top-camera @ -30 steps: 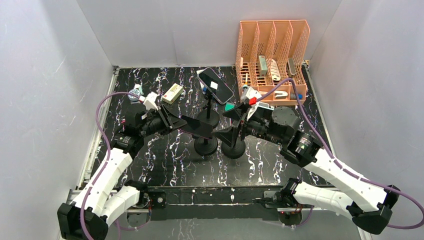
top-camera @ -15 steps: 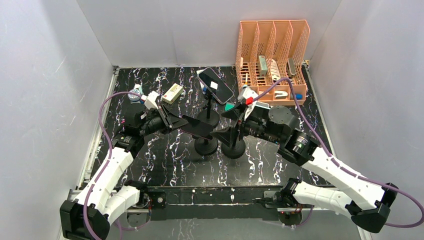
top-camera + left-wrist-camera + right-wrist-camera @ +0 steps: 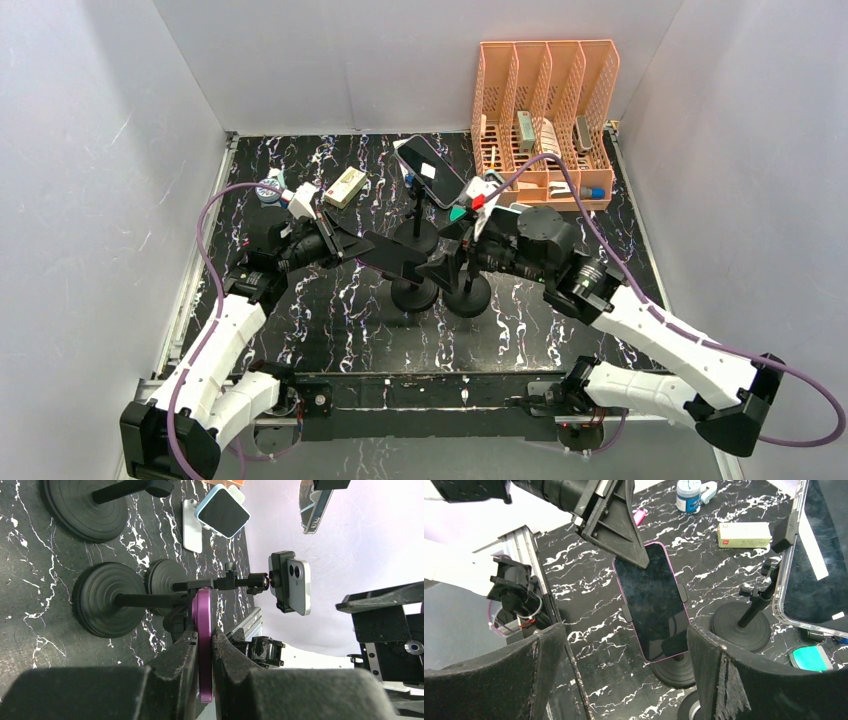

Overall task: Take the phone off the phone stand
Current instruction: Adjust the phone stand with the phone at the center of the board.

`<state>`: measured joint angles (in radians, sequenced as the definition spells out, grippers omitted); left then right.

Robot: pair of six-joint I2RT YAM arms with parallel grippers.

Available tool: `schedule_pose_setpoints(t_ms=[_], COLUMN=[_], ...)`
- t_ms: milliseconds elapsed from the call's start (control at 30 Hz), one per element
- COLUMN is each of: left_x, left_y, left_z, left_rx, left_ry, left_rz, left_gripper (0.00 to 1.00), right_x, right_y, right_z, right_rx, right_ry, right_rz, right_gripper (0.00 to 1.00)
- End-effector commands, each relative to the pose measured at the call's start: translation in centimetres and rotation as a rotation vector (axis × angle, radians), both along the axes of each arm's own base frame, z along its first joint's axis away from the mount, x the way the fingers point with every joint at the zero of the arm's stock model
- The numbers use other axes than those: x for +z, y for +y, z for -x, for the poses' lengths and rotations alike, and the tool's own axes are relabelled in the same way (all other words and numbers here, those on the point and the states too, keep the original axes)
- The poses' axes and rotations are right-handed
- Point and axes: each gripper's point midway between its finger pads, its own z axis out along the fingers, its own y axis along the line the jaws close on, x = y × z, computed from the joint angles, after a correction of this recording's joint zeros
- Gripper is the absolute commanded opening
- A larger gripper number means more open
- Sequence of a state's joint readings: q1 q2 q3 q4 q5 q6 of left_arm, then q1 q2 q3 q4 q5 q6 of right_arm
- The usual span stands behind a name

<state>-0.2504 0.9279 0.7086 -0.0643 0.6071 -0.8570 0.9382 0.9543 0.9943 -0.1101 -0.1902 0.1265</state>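
Since a second ago the left fingers have closed, and they now clench the phone by its left end, pinching its thin purple edge; the right arm has moved only a little. The phone sits in the stand in the middle of the tabletop, with the clamp gripping both long sides. Its long axis runs left to right, away from the left fingers. The right fingers gape wide and empty just right of the stand. Freeing the phone likely means pulling it left along that axis.
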Motion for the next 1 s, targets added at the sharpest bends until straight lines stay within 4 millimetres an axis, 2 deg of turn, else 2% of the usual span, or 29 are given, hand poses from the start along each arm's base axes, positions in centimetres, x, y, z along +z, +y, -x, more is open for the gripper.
schedule_pose_setpoints(t_ms=[0,167,267,533,667,967], left_x=[1.3,3.7,4.4,5.2,5.7,4.9], left_y=[-0.1,-0.4,-0.1,-0.3,-0.3,-0.4], left_z=[0.7,1.5,1.9,2.3,2.2,2.6], left_rx=[-0.051,-0.100,-0.104,-0.124,-0.124,-0.130], left_ry=[-0.043,-0.097,-0.118,-0.123,-0.130,-0.104], left_rz=[-0.011,0.004,-0.022,-0.011,-0.004,0.003], left_gripper=[0.00,0.00,0.00,0.00,0.00,0.00], right_x=[2.0,1.4,1.6,0.2,-0.8,-3.7], right_y=[0.6,1.8,2.7,6.0,7.1,9.4], right_z=[-0.6,-1.6,-1.6,-0.7,-1.0,-2.0], right_rx=[0.011,0.020,0.040,0.109,0.101,0.093], right_ry=[-0.061,-0.064,-0.086,-0.154,-0.176,-0.161], right_rz=[0.018,0.098,0.111,0.216,0.249,0.272], right_gripper=[0.99,0.99,0.99,0.96,0.98,0.99])
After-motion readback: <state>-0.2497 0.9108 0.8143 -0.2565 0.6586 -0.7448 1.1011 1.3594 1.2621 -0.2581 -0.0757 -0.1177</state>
